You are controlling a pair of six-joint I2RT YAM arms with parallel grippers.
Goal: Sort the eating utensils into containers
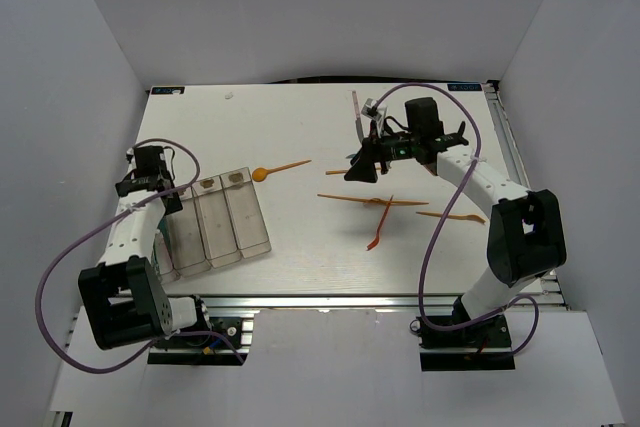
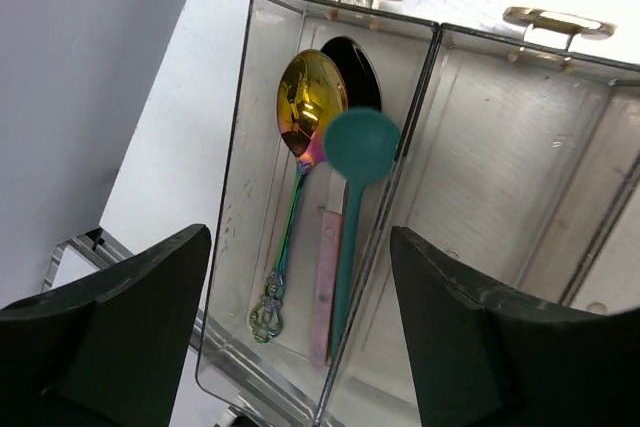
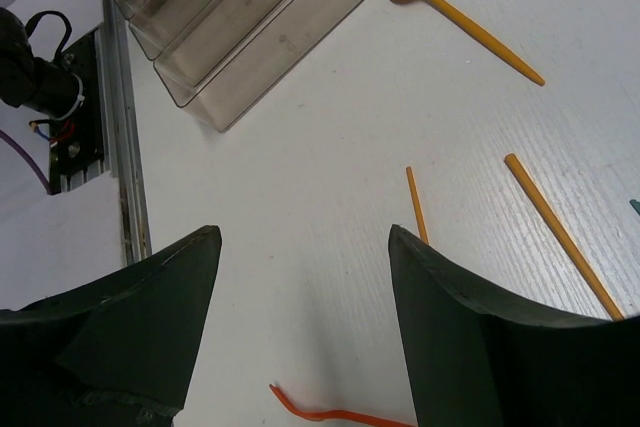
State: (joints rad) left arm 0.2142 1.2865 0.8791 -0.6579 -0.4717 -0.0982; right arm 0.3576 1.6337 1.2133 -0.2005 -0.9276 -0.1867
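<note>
The clear bins (image 1: 232, 230) stand in a row at the left. My left gripper (image 1: 152, 187) hangs open and empty over the leftmost bin (image 2: 262, 77). That bin holds a gold spoon (image 2: 308, 107), a teal spoon (image 2: 358, 147) and a pink flat piece (image 2: 326, 282). My right gripper (image 1: 364, 165) is open and empty above the table's middle right. An orange spoon (image 1: 278, 169) lies between bins and gripper, and shows in the right wrist view (image 3: 460, 17). Orange sticks (image 1: 366, 200) and an orange curved piece (image 1: 380, 228) lie below the gripper. The right wrist view shows a thick stick (image 3: 560, 232), a thin stick (image 3: 416, 205) and the curved piece (image 3: 340, 414).
Another orange stick (image 1: 438, 215) lies near the right arm. A pinkish slim piece (image 1: 357, 107) lies behind the right gripper. The metal rail (image 3: 125, 147) runs along the table's near edge. White walls enclose the table on three sides.
</note>
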